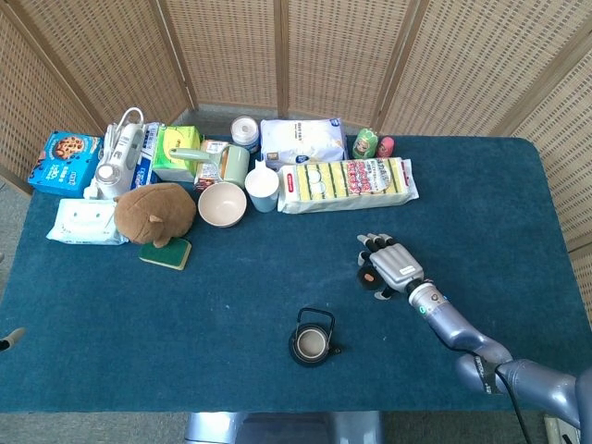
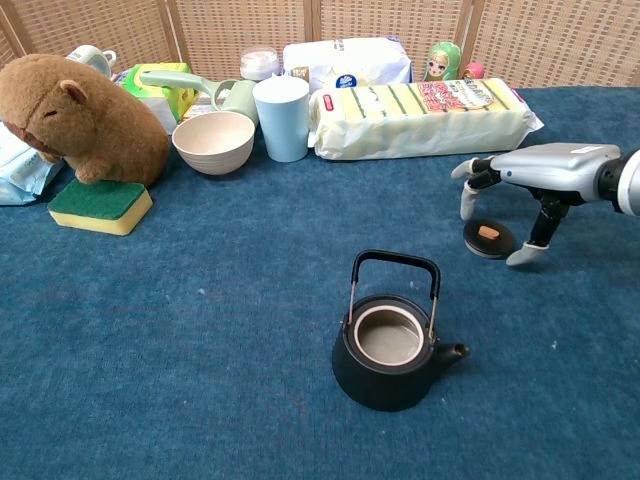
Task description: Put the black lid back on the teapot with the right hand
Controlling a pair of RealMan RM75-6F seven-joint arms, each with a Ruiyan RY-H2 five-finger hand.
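Observation:
The black teapot (image 2: 389, 350) (image 1: 310, 343) stands uncovered near the front middle of the blue table, handle upright, spout to the right. The black lid (image 2: 488, 239) (image 1: 368, 276), flat with an orange knob, lies on the cloth to the teapot's right and farther back. My right hand (image 2: 530, 172) (image 1: 390, 263) hovers palm-down over the lid with fingers spread and curved down around it; the fingertips (image 2: 522, 257) are near the cloth, and I see no grip on the lid. Only the fingertips of my left hand show, at the left edge of the head view.
Along the back stand a yellow sponge pack (image 2: 420, 118), a blue cup (image 2: 281, 118), a beige bowl (image 2: 214, 142), a plush capybara (image 2: 80, 118) and a green-yellow sponge (image 2: 100, 205). Boxes and packets fill the back left in the head view.

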